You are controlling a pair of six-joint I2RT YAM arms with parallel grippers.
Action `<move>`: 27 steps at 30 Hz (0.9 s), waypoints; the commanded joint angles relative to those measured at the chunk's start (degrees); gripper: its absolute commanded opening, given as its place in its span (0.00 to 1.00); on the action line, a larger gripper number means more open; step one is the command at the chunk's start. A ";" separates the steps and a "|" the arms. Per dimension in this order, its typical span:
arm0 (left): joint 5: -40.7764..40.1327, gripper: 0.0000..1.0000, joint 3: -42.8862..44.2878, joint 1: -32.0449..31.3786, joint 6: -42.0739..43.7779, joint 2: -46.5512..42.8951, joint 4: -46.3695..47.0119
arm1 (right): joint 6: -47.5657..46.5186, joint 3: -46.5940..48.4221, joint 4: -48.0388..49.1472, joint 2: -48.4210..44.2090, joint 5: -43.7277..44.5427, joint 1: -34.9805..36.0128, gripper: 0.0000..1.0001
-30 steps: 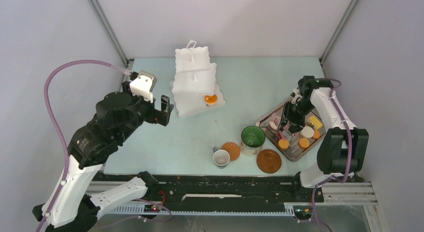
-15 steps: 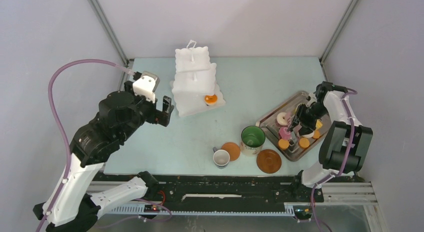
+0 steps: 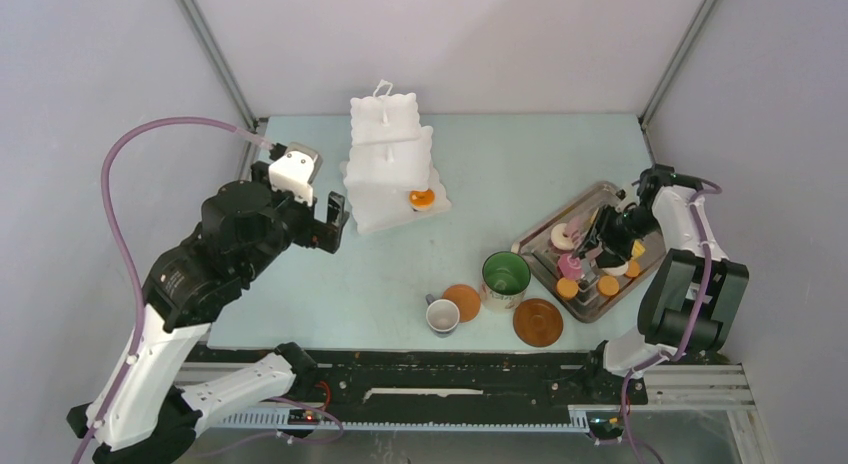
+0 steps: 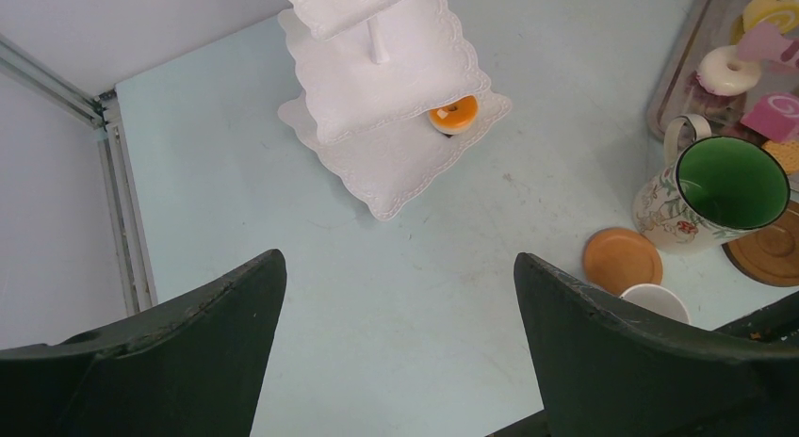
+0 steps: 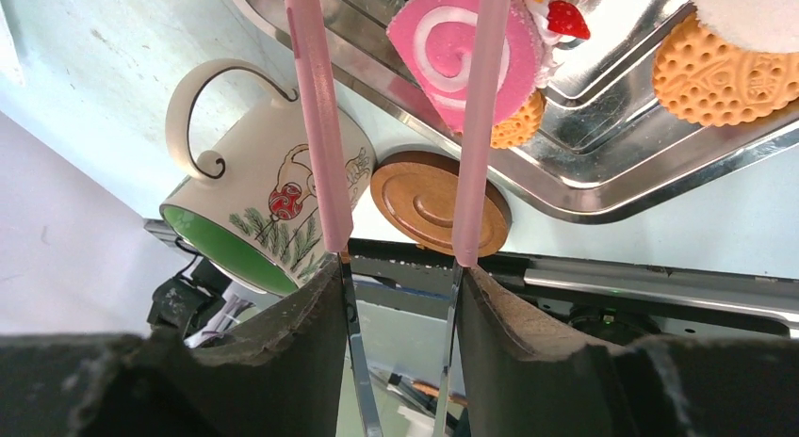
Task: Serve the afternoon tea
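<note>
Top: left gripper (image 3: 330, 221) jaws wide, empty, just left of white three-tier stand (image 3: 390, 164); orange pastry (image 3: 421, 198) on its bottom tier. Right gripper (image 3: 603, 242) over metal tray (image 3: 535, 239). Left wrist: jaws wide apart, nothing held; green-lined mug (image 4: 733, 181) beside tray. Right wrist: jaws part-closed, clamping pink tongs (image 5: 318, 126); one tong arm crosses pink swirl roll (image 5: 438, 46) on tray, can't tell if it's pinched.

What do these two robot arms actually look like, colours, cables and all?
Both mix glossy white shells with bulky black joints. Pale purple hoses run along the left arm and the right arm. The left tool and right tool each have two broad, dark matte fingers.
</note>
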 commanded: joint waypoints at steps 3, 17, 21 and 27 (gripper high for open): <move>0.10 0.98 0.73 -0.42 0.81 -0.05 0.36 | -0.79 -1.86 0.92 -1.77 -2.42 -1.37 0.45; 0.22 0.98 3.22 -0.46 0.46 0.91 -0.82 | -2.15 -5.37 5.26 1.28 -4.41 -2.97 0.38; 0.57 0.98 3.95 -0.51 0.46 1.21 -0.88 | -2.49 -6.22 6.10 1.38 -4.58 -3.13 0.40; 1.68 0.98 4.90 -0.53 0.38 1.73 -0.78 | -2.99 -6.24 6.87 2.03 -5.29 -3.29 0.35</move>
